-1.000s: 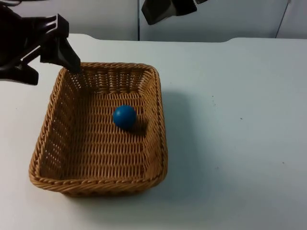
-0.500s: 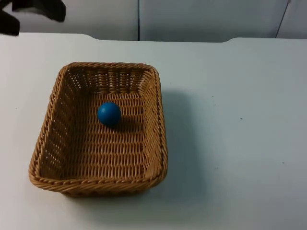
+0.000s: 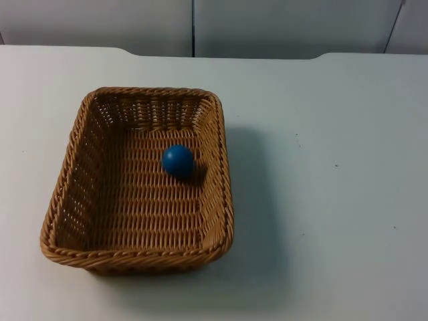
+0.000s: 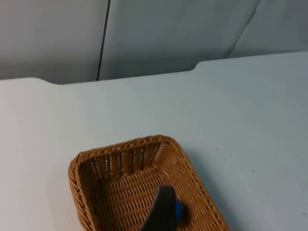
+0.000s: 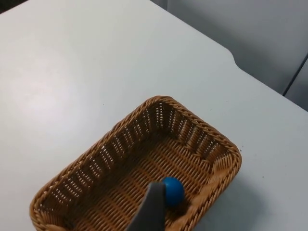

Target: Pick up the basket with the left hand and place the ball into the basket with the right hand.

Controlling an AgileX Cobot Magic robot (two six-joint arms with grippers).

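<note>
A woven brown basket (image 3: 150, 91) rests flat on the white table, left of centre. A blue ball (image 3: 177, 160) lies inside it, on the woven floor close to the right wall. Nothing holds the basket or the ball. My left gripper (image 4: 161, 211) hangs well back from and above the basket (image 4: 120, 146), with the ball (image 4: 178, 211) partly hidden behind it. My right gripper (image 5: 151, 207) is likewise raised high over the basket (image 5: 192, 115), clear of the ball (image 5: 172, 191).
The white table top (image 3: 334, 167) stretches wide to the right of the basket. A grey partition wall (image 3: 267, 27) closes the far edge, where the table outline has a raised step.
The left arm pulled away from the basket's far left corner and left the top view. The right arm also left it. The ball rolled left, then back to the right.
</note>
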